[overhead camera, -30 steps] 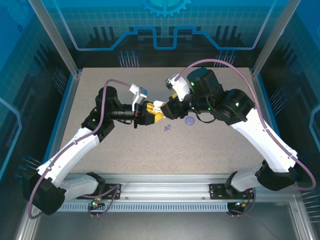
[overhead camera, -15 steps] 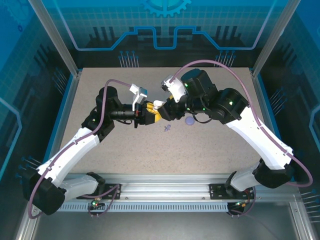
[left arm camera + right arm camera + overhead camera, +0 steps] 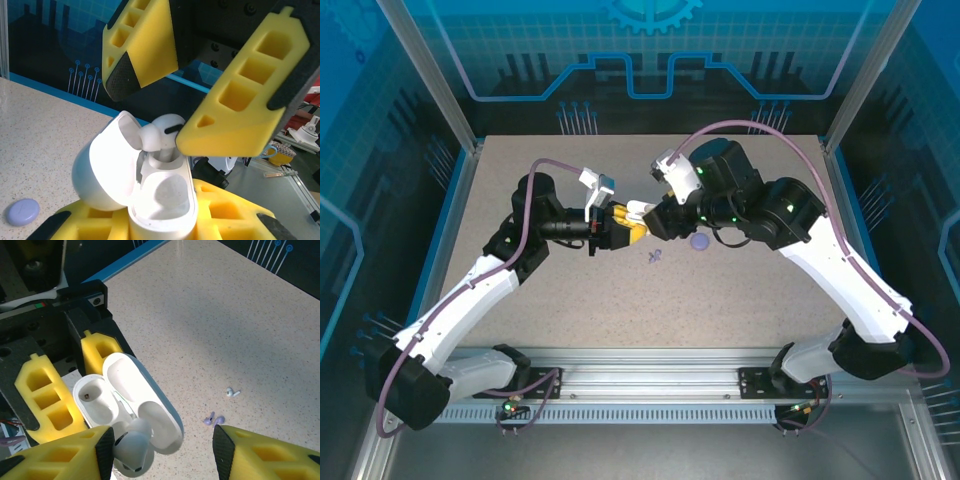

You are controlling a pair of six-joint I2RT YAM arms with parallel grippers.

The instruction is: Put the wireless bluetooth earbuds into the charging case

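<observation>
Two tools meet: left tool (image 3: 625,227) clenches charging case (image 3: 161,202), right tool (image 3: 161,440) released beside earbud (image 3: 159,136).

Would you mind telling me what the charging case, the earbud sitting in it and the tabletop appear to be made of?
Charging case: likely hard plastic, white and glossy, with soft highlights on its lid.
Earbud: seemingly the same glossy white plastic, with a dark slit.
Tabletop: probably laminate or stone-look composite, matte beige with fine speckles.
</observation>
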